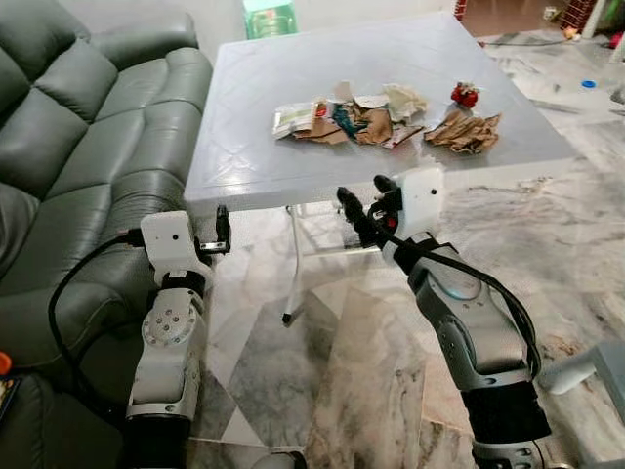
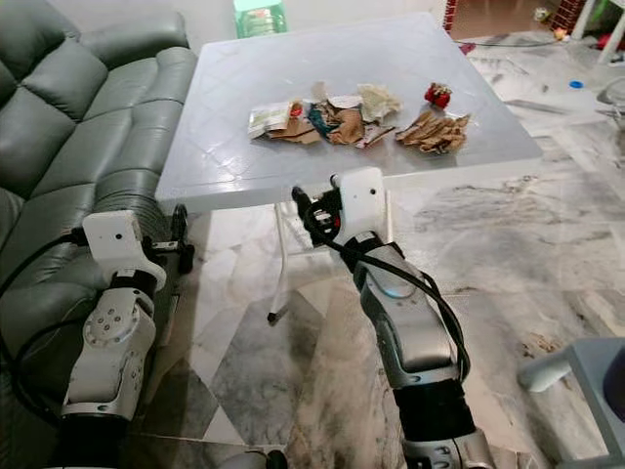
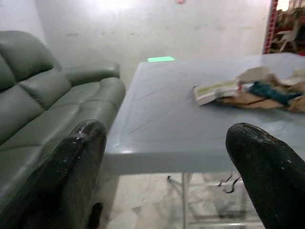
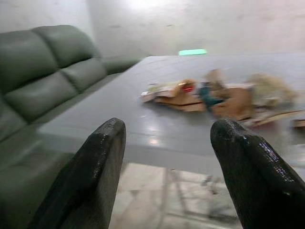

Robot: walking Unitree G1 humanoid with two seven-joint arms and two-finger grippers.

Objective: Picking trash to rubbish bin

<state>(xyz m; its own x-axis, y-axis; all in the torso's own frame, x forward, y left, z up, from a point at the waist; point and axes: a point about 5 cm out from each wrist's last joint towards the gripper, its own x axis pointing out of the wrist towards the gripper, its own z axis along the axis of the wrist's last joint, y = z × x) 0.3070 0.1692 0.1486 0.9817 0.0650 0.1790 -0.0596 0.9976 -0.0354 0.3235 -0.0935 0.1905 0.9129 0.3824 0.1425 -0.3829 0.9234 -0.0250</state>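
Grey square table [image 1: 293, 147] at centre, standing on a marbled tile floor [image 1: 322, 371]. On the table's near half, a heap of trash [image 1: 347, 117]: crumpled brown paper, torn wrappers, a flat green-and-white packet at the end of the heap nearest the sofa. Just beside that heap, towards the table's right edge, a second wad of brown paper [image 1: 464, 130], with a small red item [image 1: 465, 95] touching its far side. Dark green leather sofa [image 1: 78, 147] along the table's left side, close to it. Beyond the table's far edge, a green plastic object [image 1: 269, 18] against the wall; whether a bin, cannot tell. Left gripper [image 1: 221, 233] held above and in front of the table's near left corner, fingers [image 3: 81, 162] spread apart with nothing between them, aimed at the table edge. Right gripper [image 1: 369, 200] above and in front of the table's near edge, near its middle, fingers [image 4: 95, 171] likewise parted and empty, pointed towards the trash heap. Both grippers well short of the trash, touching nothing. White folding table legs [image 1: 291, 264] under the top, between the two arms. At the lower right, well apart from the table, a corner of pale grey furniture [image 1: 586, 366].
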